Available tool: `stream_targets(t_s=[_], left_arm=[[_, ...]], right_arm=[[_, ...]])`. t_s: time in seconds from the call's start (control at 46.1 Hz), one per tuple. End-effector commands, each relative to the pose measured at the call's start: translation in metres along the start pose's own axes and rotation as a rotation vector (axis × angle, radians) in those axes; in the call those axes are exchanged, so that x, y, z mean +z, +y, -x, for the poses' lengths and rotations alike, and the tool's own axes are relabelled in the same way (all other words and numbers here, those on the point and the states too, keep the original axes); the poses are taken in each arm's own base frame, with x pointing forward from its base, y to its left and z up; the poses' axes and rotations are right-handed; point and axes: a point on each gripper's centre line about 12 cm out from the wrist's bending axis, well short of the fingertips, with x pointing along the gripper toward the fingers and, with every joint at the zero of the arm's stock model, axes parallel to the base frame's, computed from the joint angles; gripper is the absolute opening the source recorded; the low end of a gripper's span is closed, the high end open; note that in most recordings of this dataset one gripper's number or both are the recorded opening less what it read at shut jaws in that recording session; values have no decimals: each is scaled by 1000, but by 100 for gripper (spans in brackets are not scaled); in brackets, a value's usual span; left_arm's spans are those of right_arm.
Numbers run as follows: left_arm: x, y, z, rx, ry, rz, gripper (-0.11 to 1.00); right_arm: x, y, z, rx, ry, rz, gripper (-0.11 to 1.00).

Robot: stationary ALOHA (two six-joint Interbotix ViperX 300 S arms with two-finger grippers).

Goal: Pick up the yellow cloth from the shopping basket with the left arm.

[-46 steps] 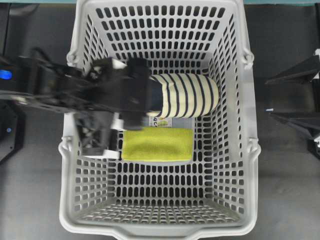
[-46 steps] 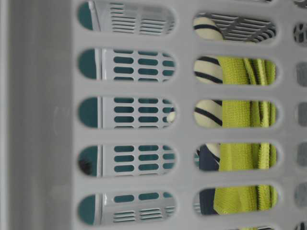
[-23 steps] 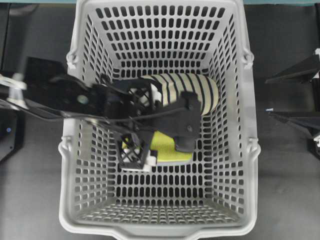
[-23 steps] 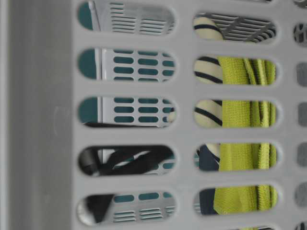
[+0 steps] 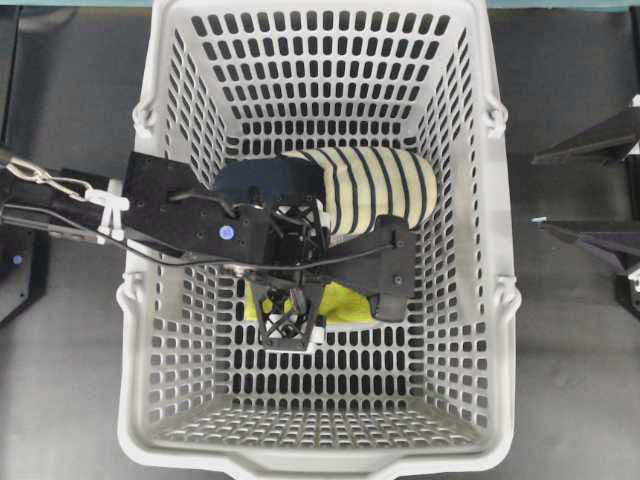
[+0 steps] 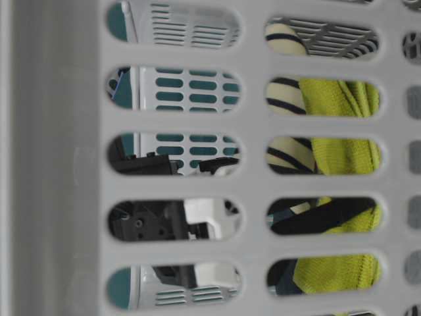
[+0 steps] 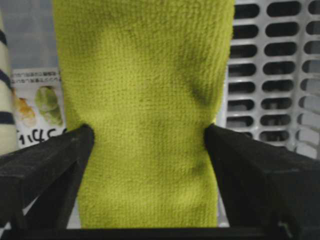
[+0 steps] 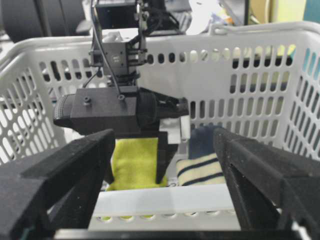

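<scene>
1. Left arm's black gripper [image 5: 335, 290] down inside the large light-grey slotted plastic shopping basket [image 5: 480, 300], over the floor's middle.
2. Jaws open wide around the small yellow-green terry cloth [image 7: 145, 110] at both side edges; fabric lying between them in the left wrist view.
3. Cloth on a clear plastic package on basket floor, just beside the cream-and-navy striped slipper [image 5: 375, 190], mostly hidden under gripper from overhead.
4. Right gripper [image 8: 165, 165] outside the basket, jaws spread wide, holding nothing.
</scene>
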Motion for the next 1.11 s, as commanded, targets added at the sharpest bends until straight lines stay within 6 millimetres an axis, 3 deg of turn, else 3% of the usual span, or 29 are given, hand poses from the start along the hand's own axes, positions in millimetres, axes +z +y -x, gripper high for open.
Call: stream_targets(t_s=[0.0,0.13,0.26,0.347,0.477,0.586,0.889,1.084], left_arm=[[0,0,1,1,-8,3,86],[-4,-1,-1,2,4,1,71],[-6,-1,-2,1,9,-1,37],[-3,0,1,1,-3,1,21],[9,0,18,0,-48,0,20],[25,0,45,1,-95,0,20],[59,-3,143,1,-94,2,20],[70,-3,202,2,-100,7,20]], right_arm=[[7,0,-1,-1,-18,-2,76],[6,0,-1,-1,-20,1,76],[6,0,-1,-1,-20,1,75],[5,0,-1,-1,-18,0,74],[5,0,0,-1,-18,1,74],[5,0,0,-1,-20,1,74],[6,0,1,-1,-26,-2,74],[8,0,2,0,-34,-2,74]])
